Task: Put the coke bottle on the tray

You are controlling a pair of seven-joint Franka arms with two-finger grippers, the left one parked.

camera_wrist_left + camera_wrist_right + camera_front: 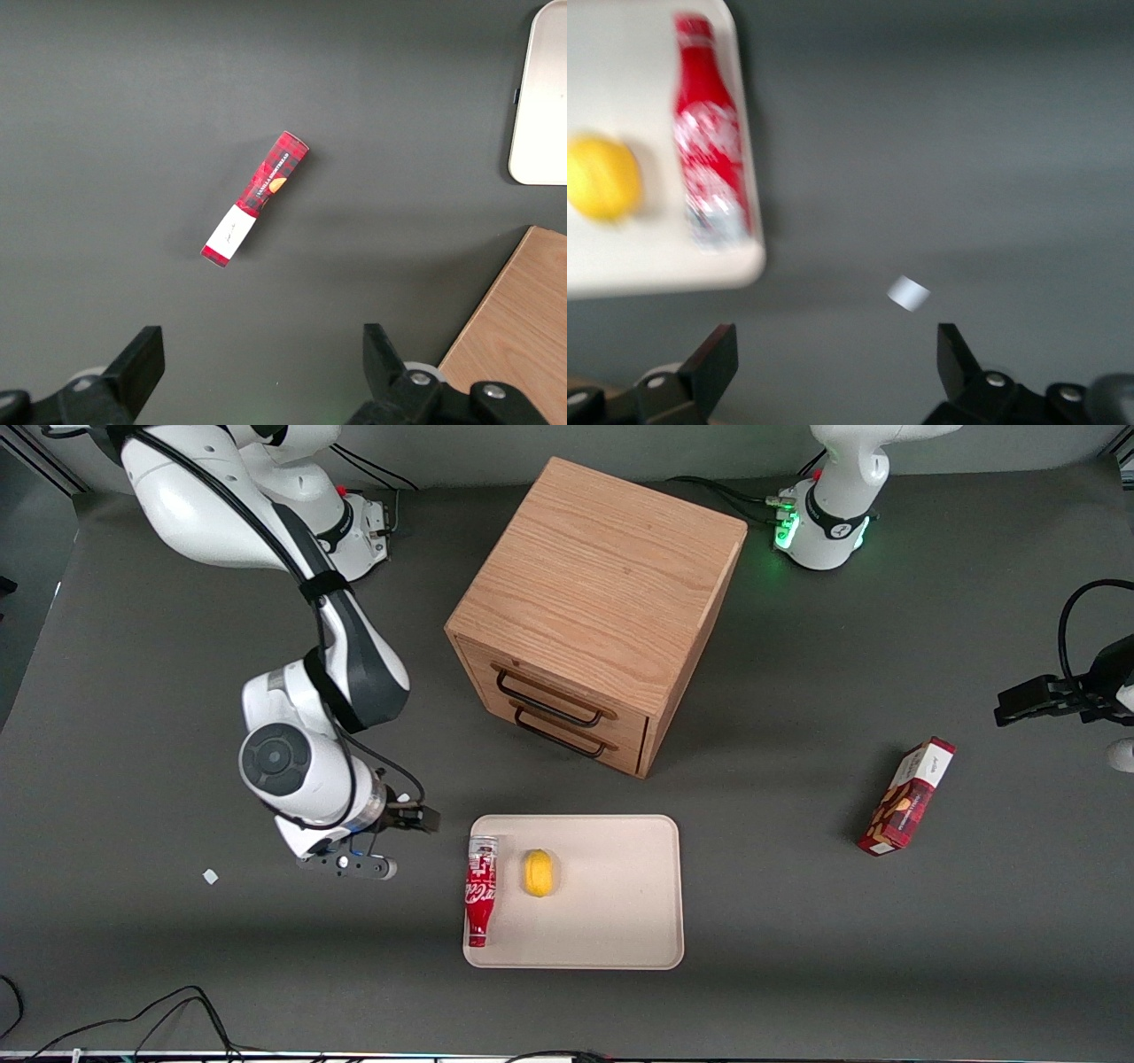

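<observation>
The coke bottle lies flat on the tray, right along the tray edge closest to the working arm, cap pointing at the front camera. A lemon sits just beside it. The arm is bent at the elbow, wrist well above the bench, gripper beside the tray, fingers spread wide, holding nothing.
</observation>
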